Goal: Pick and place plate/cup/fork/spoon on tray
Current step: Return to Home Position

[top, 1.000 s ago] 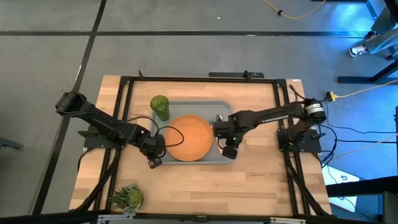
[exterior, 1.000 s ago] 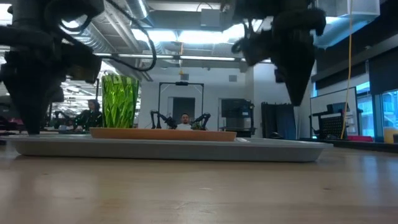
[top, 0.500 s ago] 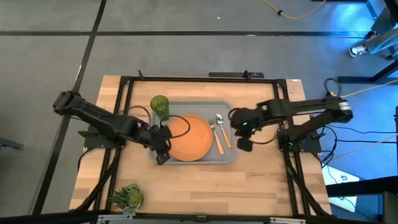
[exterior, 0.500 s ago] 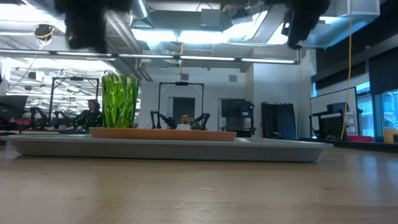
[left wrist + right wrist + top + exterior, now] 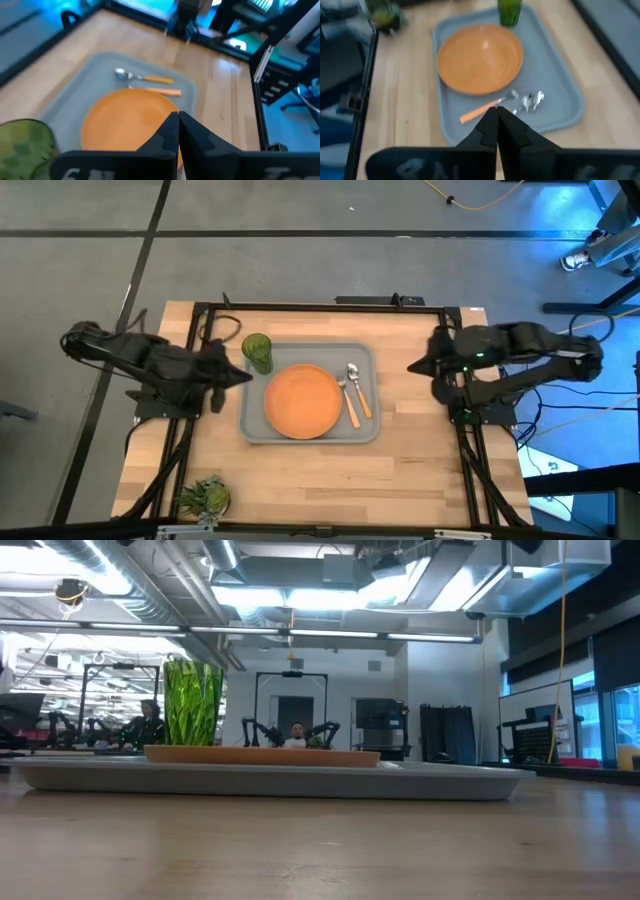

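Both arms have pulled back since half a second ago: the left gripper (image 5: 243,373), which was at the tray's left rim beside the plate, now sits off the tray toward the table's left side. The right gripper (image 5: 412,367), which was just off the right rim, is now well apart from it near the table's right edge. The low view no longer shows either arm. Left gripper's fingers (image 5: 170,131) are pressed together with nothing between them; same for the right gripper's fingers (image 5: 490,121). The tray (image 5: 365,352) and its load are in the same place as before, mid-table and nearer the back edge. The plate (image 5: 302,401) lies flat in the tray's middle, and the cup (image 5: 257,351) stands upright at the back-left corner, tight to the rim. The fork (image 5: 349,406) lies just right of the plate, with the spoon (image 5: 360,392) beside it, closer to the right rim. Bare table (image 5: 420,460) lies in front of the tray and on both sides. A green plant (image 5: 205,496) sits at the front-left corner, well clear of the tray.
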`<state>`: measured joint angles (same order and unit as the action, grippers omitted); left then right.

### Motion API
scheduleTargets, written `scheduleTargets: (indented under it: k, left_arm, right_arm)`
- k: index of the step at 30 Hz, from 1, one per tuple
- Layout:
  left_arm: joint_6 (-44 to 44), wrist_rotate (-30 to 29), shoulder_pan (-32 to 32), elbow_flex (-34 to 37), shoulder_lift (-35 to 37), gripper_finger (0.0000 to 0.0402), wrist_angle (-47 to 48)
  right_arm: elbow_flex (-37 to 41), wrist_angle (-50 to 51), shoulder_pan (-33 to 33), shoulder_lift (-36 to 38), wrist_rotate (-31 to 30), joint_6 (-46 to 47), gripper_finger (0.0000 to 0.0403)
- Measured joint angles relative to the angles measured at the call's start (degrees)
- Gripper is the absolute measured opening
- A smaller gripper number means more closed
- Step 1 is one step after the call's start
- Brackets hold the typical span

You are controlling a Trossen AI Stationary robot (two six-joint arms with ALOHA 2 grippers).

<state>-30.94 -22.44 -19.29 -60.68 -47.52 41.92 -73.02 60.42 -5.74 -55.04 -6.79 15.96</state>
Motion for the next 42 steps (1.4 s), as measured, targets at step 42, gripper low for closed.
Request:
scheduleTargets:
  k: [42]
  left_arm:
    - [22.3,0.6,0.0,27.5,47.3,0.0,-22.5]
  right_arm:
    - [44.9,-21.3,0.0,54.6,-2.6,11.6,0.0004]
